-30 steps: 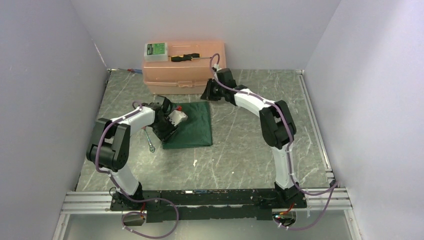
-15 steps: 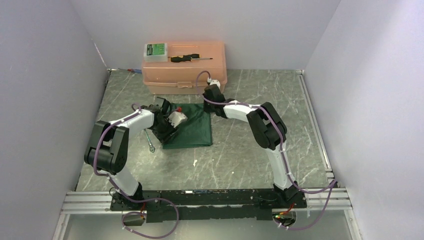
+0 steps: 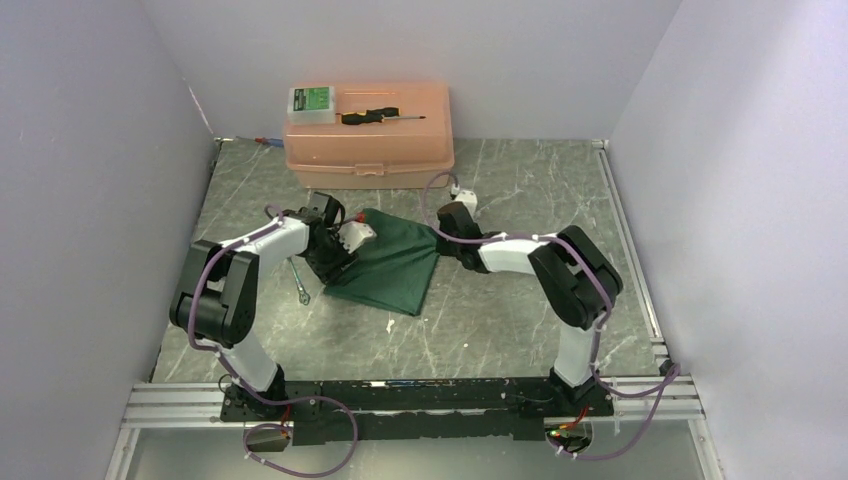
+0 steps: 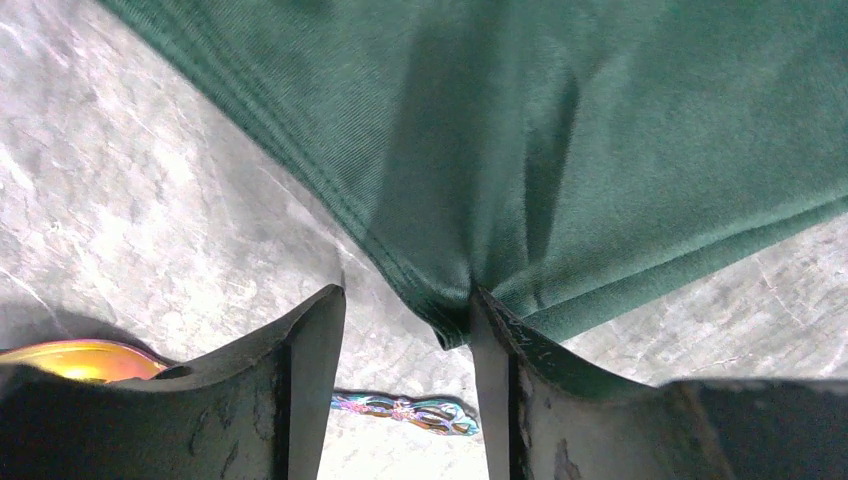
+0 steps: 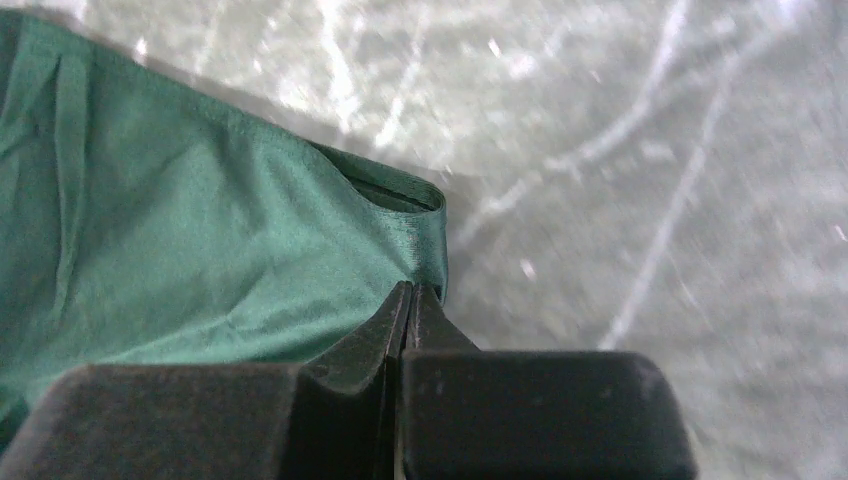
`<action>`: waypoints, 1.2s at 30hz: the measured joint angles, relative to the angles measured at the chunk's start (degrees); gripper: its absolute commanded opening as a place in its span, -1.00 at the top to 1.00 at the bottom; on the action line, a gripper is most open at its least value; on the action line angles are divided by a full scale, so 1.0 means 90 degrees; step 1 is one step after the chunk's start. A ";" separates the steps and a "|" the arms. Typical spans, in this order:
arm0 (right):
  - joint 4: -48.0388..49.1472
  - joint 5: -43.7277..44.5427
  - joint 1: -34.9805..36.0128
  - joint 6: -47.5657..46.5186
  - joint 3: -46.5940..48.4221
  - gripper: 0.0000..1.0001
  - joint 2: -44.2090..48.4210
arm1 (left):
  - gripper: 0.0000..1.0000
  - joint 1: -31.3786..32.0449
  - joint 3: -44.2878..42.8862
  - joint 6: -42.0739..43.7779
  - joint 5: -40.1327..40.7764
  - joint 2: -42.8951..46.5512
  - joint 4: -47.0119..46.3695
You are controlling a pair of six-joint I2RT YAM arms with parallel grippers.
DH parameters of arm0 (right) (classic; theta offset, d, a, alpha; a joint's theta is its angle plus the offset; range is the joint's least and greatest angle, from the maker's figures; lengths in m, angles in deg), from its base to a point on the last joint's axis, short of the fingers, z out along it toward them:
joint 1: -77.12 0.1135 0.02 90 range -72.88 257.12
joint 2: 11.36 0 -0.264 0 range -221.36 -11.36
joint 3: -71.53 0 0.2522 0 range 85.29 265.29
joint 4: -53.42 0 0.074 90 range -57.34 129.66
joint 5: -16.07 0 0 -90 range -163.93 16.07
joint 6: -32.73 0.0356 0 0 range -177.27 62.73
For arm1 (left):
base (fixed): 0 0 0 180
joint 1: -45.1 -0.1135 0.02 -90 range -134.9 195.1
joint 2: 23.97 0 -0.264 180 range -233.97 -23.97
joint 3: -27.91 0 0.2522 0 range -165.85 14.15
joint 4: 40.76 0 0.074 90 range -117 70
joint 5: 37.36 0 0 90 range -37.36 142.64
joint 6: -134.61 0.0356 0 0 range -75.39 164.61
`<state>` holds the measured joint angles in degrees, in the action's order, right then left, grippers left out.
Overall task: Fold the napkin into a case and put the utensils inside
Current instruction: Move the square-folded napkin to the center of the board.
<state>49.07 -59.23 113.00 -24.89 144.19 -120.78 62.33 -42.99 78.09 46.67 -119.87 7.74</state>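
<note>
a closed peach plastic box (image 3: 368, 150) sits at the far edge of the grey marbled desk (image 3: 500, 320), left of its middle. on its lid lie a small green-and-white pack (image 3: 313, 102) at the left end and, just beside it, a black-handled screwdriver (image 3: 372, 116) with its shaft pointing right. lavender walls (image 3: 90, 150) close in the desk on three sides.

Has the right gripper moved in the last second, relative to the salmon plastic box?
Yes. The right gripper has come away from the salmon plastic box, toward the arm bases, shut on a corner of the dark green cloth napkin.
</note>
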 measured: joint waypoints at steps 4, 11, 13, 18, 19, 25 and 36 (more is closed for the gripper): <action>-0.0087 0.0083 -0.0010 0.0223 -0.0690 1.00 0.0590 | -0.25 0.0000 -0.0151 0.0005 -0.0068 -0.0066 0.0044; -0.0605 0.0131 -0.0029 0.0274 -0.1064 0.52 0.1195 | -0.37 -0.0068 -0.0816 -0.0073 -0.0423 -0.0066 0.0520; -0.0748 0.0066 -0.0063 0.0197 -0.0984 0.36 0.1309 | -0.36 -0.0194 -0.1256 -0.0155 -0.0653 -0.0066 0.0777; -0.0918 -0.0304 -0.0279 0.0070 -0.0369 0.02 0.1324 | -0.24 -0.0559 -0.2055 -0.0197 -0.0979 -0.0151 0.1008; -0.0913 -0.0398 -0.0359 0.0053 -0.0240 -0.04 0.1321 | -0.21 -0.0600 -0.2055 -0.0180 -0.0976 -0.0170 0.1003; -0.0821 -0.1229 -0.1013 -0.0012 0.0245 -0.28 0.0950 | -0.15 -0.0646 -0.1205 0.0100 -0.0690 -0.0425 0.0952; -0.0517 -0.2630 -0.1316 0.0049 -0.0044 0.48 0.0267 | -0.03 -0.0338 -0.0588 0.0447 -0.0114 -0.0542 0.0335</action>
<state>44.41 -82.90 101.15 -24.45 143.79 -118.38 59.29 -48.28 82.11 45.64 -124.74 10.76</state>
